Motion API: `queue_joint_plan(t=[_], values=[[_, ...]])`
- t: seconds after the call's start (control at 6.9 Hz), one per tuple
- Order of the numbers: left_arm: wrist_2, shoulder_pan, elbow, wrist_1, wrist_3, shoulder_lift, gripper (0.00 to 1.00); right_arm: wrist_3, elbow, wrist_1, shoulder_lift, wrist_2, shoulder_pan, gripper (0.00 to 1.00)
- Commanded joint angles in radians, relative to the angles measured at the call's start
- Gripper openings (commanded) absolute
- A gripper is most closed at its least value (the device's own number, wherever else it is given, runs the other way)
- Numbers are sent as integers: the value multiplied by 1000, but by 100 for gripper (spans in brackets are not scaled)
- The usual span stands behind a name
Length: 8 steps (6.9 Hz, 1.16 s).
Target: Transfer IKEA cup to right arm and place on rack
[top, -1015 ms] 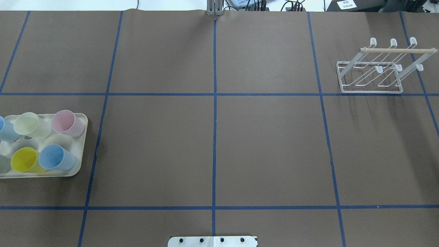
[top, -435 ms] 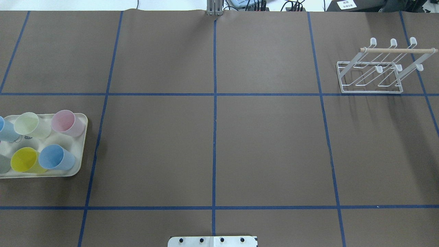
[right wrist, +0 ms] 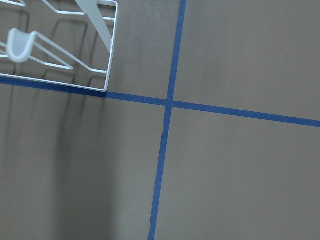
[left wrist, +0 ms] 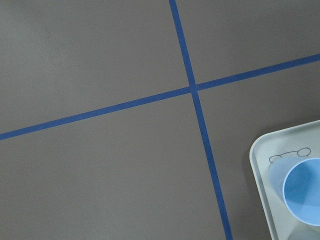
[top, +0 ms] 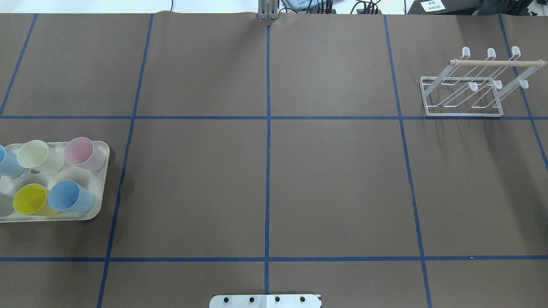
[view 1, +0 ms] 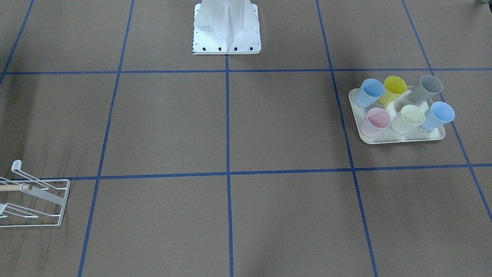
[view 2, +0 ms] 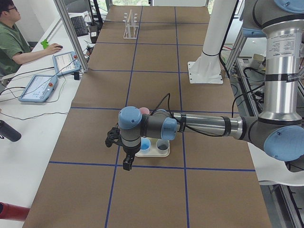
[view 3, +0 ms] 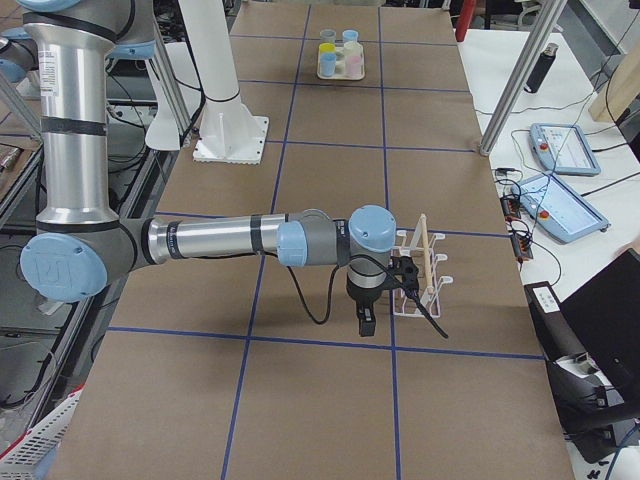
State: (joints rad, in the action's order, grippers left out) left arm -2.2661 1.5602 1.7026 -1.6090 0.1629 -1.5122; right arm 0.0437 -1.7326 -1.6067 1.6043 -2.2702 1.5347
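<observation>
The left hand hangs just beside the cups, the right hand beside the rack. Whether either is clenched cannot be told.

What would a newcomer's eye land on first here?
Six pastel cups bunched upright on a cream tray at the table's end on the robot's left, with the left arm stretched well above the table near it. At the opposite end, the empty white wire rack with the right arm reaching in beside it.
</observation>
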Motion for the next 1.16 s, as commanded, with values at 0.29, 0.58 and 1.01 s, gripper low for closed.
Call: queue_joint_plan(t=[0.29,0.58,1.01], values=[[5,0,6,-107,-2,-68,100,-13,-120,2,-47,0,-2,100],[-7,0,5,-167,-96,-85,100,-19,-154,81,-43,-5,-1,100],[-36,-2,11,-198,-136,-72,100,-39,-159,204,-3,-60,-2,100]])
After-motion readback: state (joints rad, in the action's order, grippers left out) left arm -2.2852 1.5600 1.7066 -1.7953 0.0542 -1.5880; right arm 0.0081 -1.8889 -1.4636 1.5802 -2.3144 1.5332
